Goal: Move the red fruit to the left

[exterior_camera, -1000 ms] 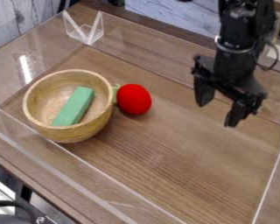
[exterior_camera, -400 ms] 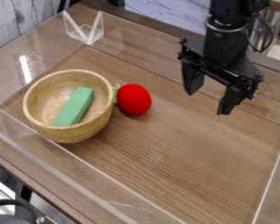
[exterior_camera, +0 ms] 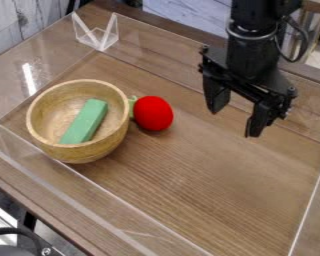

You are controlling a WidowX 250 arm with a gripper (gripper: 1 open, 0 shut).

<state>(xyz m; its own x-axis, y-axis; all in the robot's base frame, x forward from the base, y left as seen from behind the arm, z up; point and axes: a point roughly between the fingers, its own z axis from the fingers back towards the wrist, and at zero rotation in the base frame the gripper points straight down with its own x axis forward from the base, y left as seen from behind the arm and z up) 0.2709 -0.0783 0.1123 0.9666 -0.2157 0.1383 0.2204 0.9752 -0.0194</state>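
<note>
The red fruit [exterior_camera: 152, 113] is a small, fuzzy, bright red ball resting on the wooden table, just right of the wooden bowl [exterior_camera: 49, 135]. My black gripper [exterior_camera: 239, 112] hangs open above the table to the right of the fruit, well apart from it, with nothing between its fingers. Its two fingers [exterior_camera: 215, 98] point down and stand wide.
The wooden bowl holds a green rectangular block [exterior_camera: 84, 121]. Clear acrylic walls [exterior_camera: 310, 205] enclose the table on all sides. A clear plastic bracket [exterior_camera: 96, 33] stands at the back left. Open wood lies in front of the fruit and gripper.
The gripper has moved left and slightly back, closer to the red fruit, staying open. The fruit, bowl and block have not moved.
</note>
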